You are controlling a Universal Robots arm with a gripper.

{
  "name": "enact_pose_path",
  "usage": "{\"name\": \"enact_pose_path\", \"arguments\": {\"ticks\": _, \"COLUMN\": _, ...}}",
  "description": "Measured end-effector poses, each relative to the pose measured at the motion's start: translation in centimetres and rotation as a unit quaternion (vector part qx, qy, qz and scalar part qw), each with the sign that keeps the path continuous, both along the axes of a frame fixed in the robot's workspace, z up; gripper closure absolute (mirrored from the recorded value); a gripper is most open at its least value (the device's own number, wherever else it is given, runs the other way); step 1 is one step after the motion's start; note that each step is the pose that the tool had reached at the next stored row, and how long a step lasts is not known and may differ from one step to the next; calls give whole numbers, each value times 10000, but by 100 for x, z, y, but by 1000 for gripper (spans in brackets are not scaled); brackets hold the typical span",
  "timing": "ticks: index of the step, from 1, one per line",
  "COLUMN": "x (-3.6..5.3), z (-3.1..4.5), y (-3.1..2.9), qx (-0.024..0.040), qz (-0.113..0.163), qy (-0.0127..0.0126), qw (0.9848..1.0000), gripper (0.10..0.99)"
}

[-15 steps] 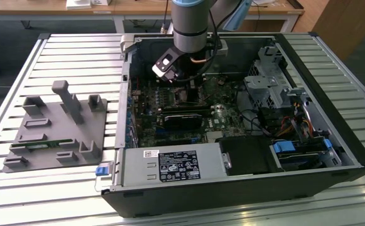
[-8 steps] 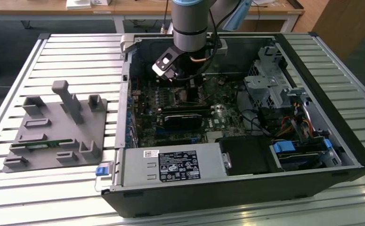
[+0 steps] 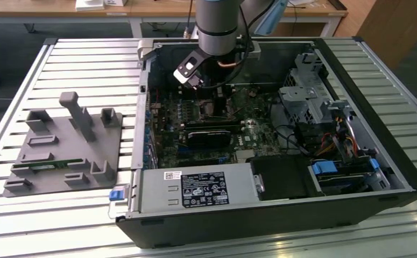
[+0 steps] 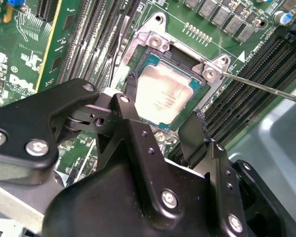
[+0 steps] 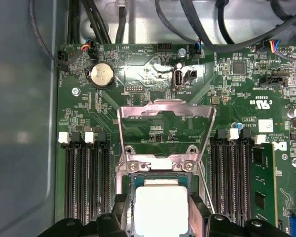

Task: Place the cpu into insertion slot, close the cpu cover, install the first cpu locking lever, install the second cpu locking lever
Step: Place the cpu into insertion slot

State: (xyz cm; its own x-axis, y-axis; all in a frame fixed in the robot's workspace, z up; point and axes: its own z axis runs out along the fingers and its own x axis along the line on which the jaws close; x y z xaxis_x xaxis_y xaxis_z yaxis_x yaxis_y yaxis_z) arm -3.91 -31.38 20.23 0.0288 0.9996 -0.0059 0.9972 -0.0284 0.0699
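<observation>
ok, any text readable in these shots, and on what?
Little text can be quoted reliably.
On the power supply label: printed lines, too small to read.
On the motherboard: white silkscreen lettering, mostly too small to read.
On the cpu top: faint marking, blurred.

My arm (image 3: pixel 218 16) hangs in from twelve o'clock in the exterior view, wrist (image 3: pixel 219 45) upright, gripper (image 4: pixel 164 104) aimed down toward six.

A silver-grey cylindrical arm (image 3: pixel 219 24), fitted with a pale blue joint cap (image 3: pixel 269 19) and trailed by a black cable (image 3: pixel 246 29), carries a matte black gripper (image 4: pixel 163 111) built from hinged link plates (image 4: pixel 138 145) fastened with bright silver screws (image 4: pixel 168 199).
</observation>
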Motion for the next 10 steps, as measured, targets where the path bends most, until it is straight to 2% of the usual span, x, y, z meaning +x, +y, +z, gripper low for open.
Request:
{"name": "enact_pose_path", "arguments": {"ticks": 4, "x": 0, "z": 11, "y": -29, "qx": 1, "qz": 0, "qy": 0, "qw": 10000, "gripper": 494}}
{"name": "enact_pose_path", "arguments": {"ticks": 6, "x": 1, "z": 18, "y": -44, "qx": 0, "qz": 0, "qy": 4, "qw": 10000, "gripper": 620}}
{"name": "enact_pose_path", "arguments": {"ticks": 7, "x": 5, "z": 28, "y": -48, "qx": 2, "qz": 0, "qy": 19, "qw": 10000, "gripper": 620}}
{"name": "enact_pose_path", "arguments": {"ticks": 9, "x": 15, "z": 51, "y": -51, "qx": 10, "qz": 0, "qy": 65, "qw": 10000, "gripper": 733}}
{"name": "enact_pose_path", "arguments": {"ticks": 10, "x": 18, "z": 62, "y": -52, "qx": 15, "qz": 0, "qy": 84, "qw": 10000, "gripper": 733}}
